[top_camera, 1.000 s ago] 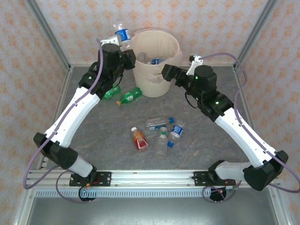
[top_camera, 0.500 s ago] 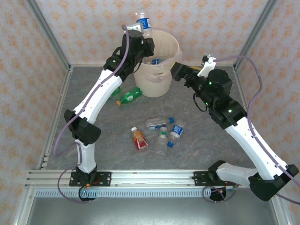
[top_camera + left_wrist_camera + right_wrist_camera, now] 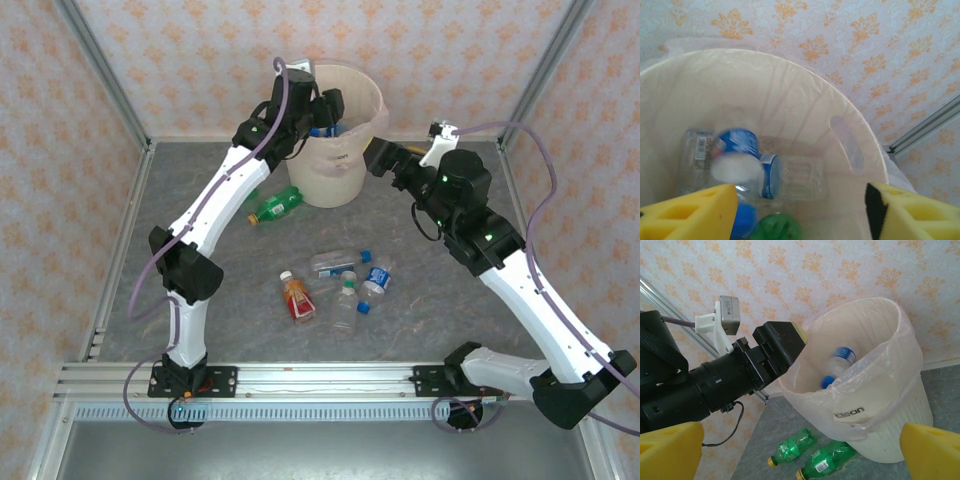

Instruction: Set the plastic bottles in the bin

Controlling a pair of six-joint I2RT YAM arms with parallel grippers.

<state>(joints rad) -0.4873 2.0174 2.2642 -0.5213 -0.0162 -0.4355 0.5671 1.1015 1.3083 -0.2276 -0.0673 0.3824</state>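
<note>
Though blurred, bottle (image 3: pixel 736 152) inside bin (image 3: pixel 790 95).

Top external view: bright, even, diffuse light from overhead, no glare, only faint soft shadows on the grey table (image 3: pixel 240 320); picture sharp, with a mild wide-angle lean in the frame posts (image 3: pixel 103 70) at left and right. Left wrist view: well lit but soft overall, the blue-labelled bottle (image 3: pixel 742 155) inside the bin (image 3: pixel 790 100) smeared by motion blur, its clear body a fuzzy patch, and the yellow pads (image 3: pixel 685 212) at the near edge out of focus. Right wrist view: crisp on the wallpaper (image 3: pixel 840 270) and bin, light glowing through the thin bag (image 3: pixel 875 385), pads in the near corners blurred.
</note>
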